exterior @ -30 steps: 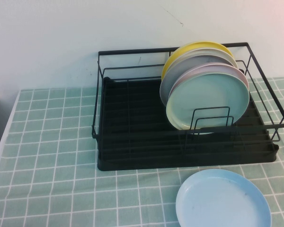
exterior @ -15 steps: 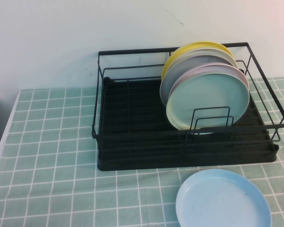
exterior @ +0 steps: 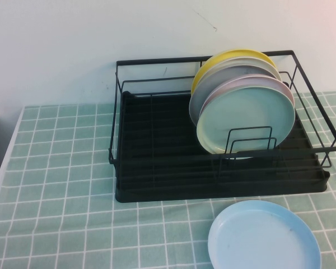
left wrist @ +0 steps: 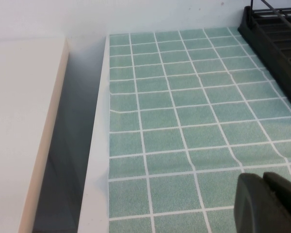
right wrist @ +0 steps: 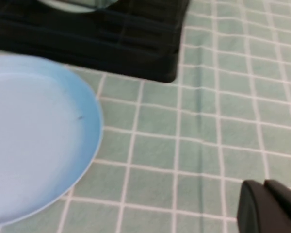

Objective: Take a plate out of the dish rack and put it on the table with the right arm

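One glossy sky-blue round plate [exterior: 264,236] lies flat on the mint-green tiled table [exterior: 61,185] before the black wire dish rack [exterior: 157,168], so the task looks done; both the right gripper [right wrist: 270,208] and the left gripper [left wrist: 267,204], fingers pressed together, hover apart.

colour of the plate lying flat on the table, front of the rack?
Light sky-blue plate, plain; clearest in the high view.

The table [exterior: 61,185] is covered in mint-green tiles with white grid lines. The black rack [exterior: 157,185] is set on it toward the back right. The blue plate [exterior: 263,238] is laid flat in front of the rack, near it.

The left claw [left wrist: 269,204] is seen above bare tiles, the right claw [right wrist: 269,208] beside the plate.
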